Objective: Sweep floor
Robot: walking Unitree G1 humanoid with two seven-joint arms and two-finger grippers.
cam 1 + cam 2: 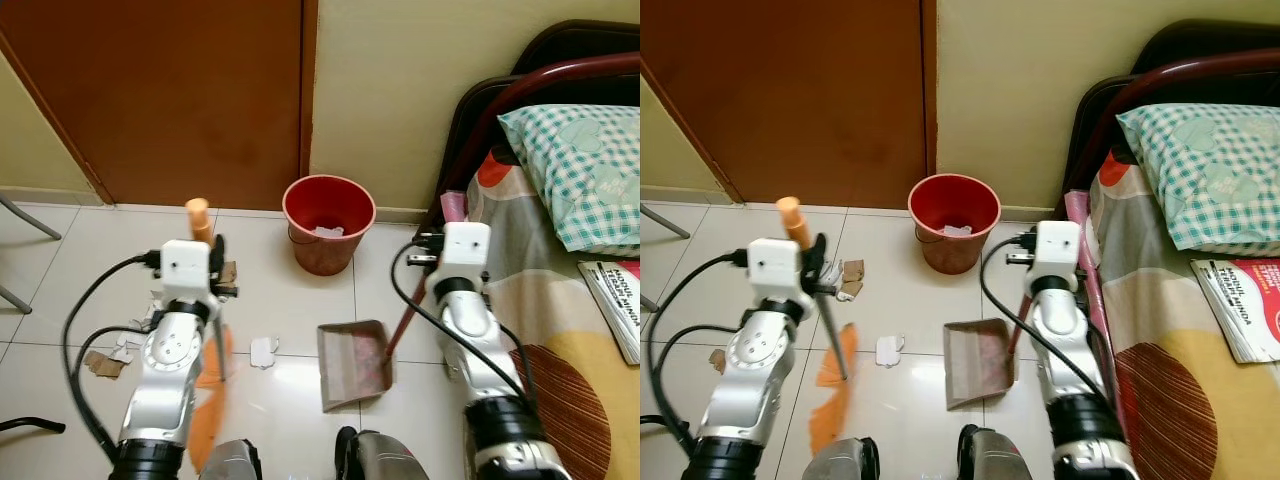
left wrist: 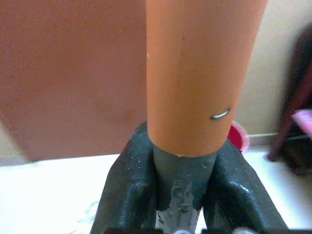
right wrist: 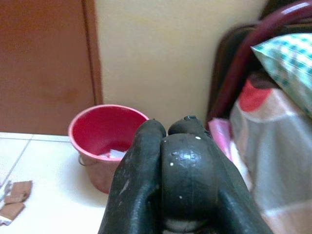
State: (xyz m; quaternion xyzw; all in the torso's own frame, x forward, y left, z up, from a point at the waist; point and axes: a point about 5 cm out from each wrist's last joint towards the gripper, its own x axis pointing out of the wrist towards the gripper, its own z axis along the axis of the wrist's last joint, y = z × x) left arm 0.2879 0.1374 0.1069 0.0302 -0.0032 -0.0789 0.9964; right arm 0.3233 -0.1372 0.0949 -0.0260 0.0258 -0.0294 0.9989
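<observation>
My left gripper [image 1: 216, 268] is shut on the grey shaft of a broom [image 2: 181, 195], just below its orange handle end [image 1: 198, 216]. The shaft slants down to blurred orange bristles [image 1: 828, 395] on the tiles by my feet. My right gripper [image 3: 168, 132] is shut on the top of a dustpan's red handle [image 1: 404, 320]. The brownish dustpan [image 1: 352, 365] rests on the floor between the arms. A white paper scrap [image 1: 263, 350] lies just left of the pan. Cardboard bits [image 1: 850, 278] lie near the broom, with more scraps [image 1: 112, 356] further left.
A red bucket [image 1: 328, 222] with paper inside stands against the wall ahead, next to a brown door [image 1: 170, 90]. A bed [image 1: 560, 330] with a checked pillow [image 1: 580, 170] and a book [image 1: 1240, 305] runs close along my right. Chair legs [image 1: 25, 220] show at far left.
</observation>
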